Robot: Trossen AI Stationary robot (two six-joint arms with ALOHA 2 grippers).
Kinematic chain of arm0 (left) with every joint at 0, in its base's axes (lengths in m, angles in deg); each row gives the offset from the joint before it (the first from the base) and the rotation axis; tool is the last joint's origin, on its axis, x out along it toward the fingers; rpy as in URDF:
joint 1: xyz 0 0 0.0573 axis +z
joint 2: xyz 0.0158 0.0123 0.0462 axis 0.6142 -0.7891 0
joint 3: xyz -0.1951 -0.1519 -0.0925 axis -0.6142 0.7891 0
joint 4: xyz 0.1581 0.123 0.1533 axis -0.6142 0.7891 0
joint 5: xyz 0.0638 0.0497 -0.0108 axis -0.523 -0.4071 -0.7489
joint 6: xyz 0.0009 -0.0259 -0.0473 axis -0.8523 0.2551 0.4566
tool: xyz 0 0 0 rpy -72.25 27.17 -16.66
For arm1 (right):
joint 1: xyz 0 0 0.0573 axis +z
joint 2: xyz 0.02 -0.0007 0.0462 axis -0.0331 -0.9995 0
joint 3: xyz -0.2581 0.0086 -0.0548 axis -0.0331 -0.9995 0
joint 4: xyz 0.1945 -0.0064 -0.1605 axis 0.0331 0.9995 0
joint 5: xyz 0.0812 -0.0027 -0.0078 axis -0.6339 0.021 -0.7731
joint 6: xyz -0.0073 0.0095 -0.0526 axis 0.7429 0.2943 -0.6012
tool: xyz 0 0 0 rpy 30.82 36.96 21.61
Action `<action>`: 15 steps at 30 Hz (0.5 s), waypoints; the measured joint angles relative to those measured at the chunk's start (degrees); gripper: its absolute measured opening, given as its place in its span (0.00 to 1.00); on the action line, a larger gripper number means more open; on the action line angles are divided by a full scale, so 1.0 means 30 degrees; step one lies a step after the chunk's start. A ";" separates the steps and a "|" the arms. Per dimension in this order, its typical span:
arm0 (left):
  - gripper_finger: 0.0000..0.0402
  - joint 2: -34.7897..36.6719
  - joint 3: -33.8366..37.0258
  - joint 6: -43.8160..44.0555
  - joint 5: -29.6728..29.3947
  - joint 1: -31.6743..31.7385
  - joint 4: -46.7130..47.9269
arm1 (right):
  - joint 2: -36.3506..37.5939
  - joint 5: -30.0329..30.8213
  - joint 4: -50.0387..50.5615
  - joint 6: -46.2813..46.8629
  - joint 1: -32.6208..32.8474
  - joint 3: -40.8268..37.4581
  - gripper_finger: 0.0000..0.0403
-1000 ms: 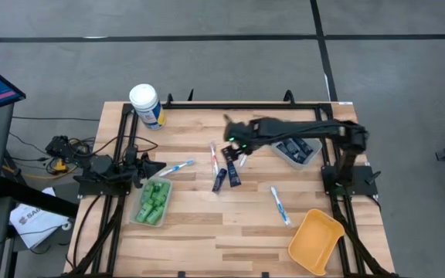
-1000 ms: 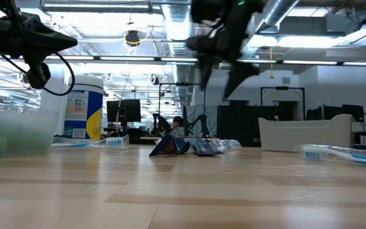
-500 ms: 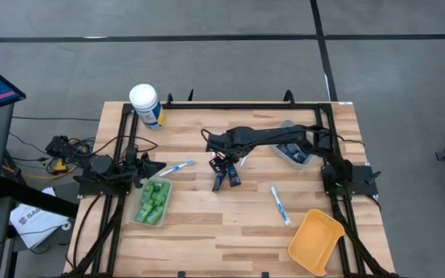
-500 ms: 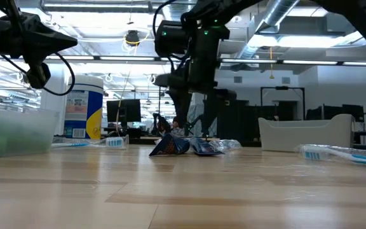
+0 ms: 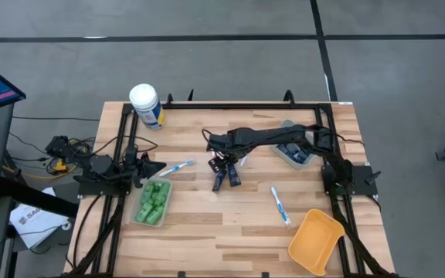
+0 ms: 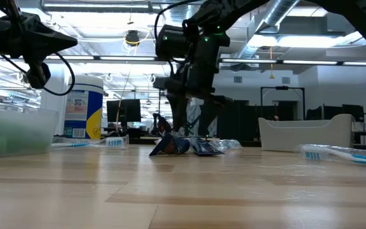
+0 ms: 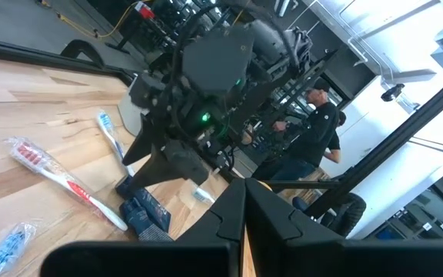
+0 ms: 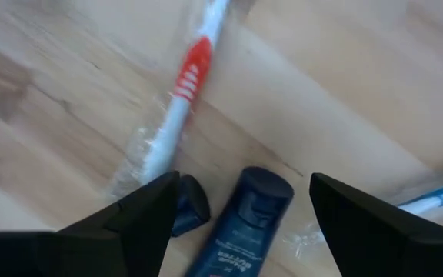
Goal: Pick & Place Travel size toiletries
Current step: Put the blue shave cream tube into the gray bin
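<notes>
Two dark navy tubes [image 5: 219,179] [image 5: 234,177] lie flat side by side at mid-table. A red-and-white toothbrush [image 5: 213,157] lies just beyond them. My right gripper [image 5: 222,161] points steeply down over the tubes' cap ends and is open. In the right wrist view its fingers stand either side of one tube's cap [image 8: 246,208], and the other tube's cap [image 8: 189,204] lies by one finger. In the low view the right gripper [image 6: 192,130] hangs just above the tubes [image 6: 170,146]. My left gripper [image 5: 151,166] waits shut and level at the table's left.
A clear tub of green bottles [image 5: 153,202] stands at the near left, with a blue toothbrush [image 5: 178,167] beside it. Another toothbrush [image 5: 280,205] lies to the near right. A clear tub with navy tubes [image 5: 296,151], a yellow bin [image 5: 315,239] and a white-lidded canister [image 5: 145,104] stand around the edges.
My right gripper has come down from high over the table and gone a little toward the left edge. It now hangs just above the two navy tubes and has stayed open. Most of the drop came early, and it has hardly moved since. The tubes and toothbrushes lie as before.
</notes>
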 joint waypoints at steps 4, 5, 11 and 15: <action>0.00 0.0000 0.0000 0.0000 0.0000 0.0000 -0.0002 | -0.0015 -0.0053 -0.0477 0.0131 -0.0134 -0.0922 0.69; 0.00 0.0000 0.0000 0.0000 0.0000 0.0000 0.0001 | -0.0015 -0.0058 -0.0479 0.0130 -0.0154 -0.1051 0.69; 0.00 0.0000 0.0000 -0.0003 0.0000 0.0000 -0.0002 | -0.0015 -0.0134 -0.1376 0.0209 -0.0117 -0.1501 0.68; 0.00 0.0000 0.0000 0.0000 0.0000 0.0000 -0.0002 | -0.0015 -0.0728 -0.1846 0.0328 -0.0137 -0.2282 0.68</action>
